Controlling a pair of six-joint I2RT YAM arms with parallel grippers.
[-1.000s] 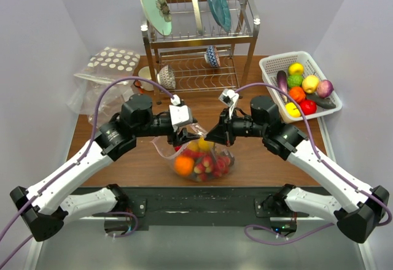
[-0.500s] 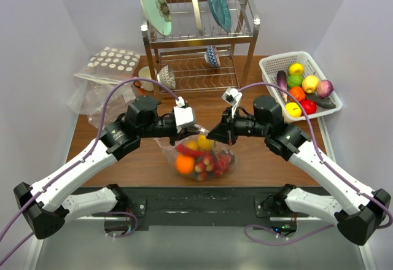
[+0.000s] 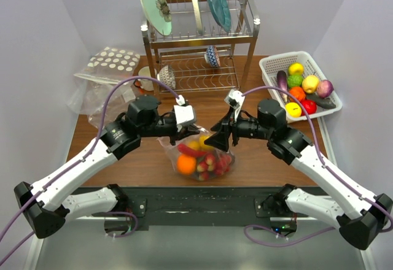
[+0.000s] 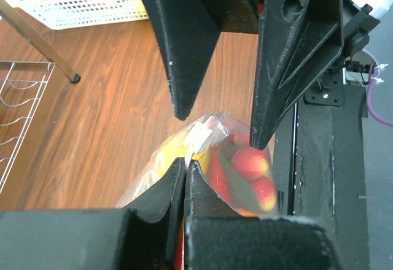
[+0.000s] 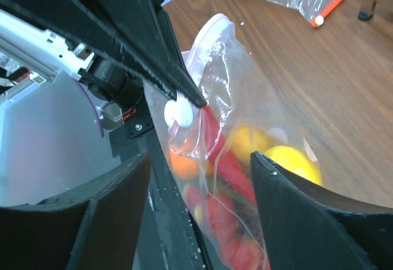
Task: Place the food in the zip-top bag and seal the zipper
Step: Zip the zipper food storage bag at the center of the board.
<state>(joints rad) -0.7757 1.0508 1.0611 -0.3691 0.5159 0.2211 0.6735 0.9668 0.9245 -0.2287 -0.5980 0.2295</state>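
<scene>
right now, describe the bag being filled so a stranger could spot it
From the dish rack, come toward the near table edge. The bag sits between the left hand, pinching its top, and the open right hand. Unlike the dotted bag and limp clear bag back left, it bulges with fruit.

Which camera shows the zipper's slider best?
Right wrist: the white slider sits unobstructed on the zip-top bag, beside the shut left gripper. Left wrist shows it smaller, framed by the open right gripper. Top external: too small to make out.
</scene>
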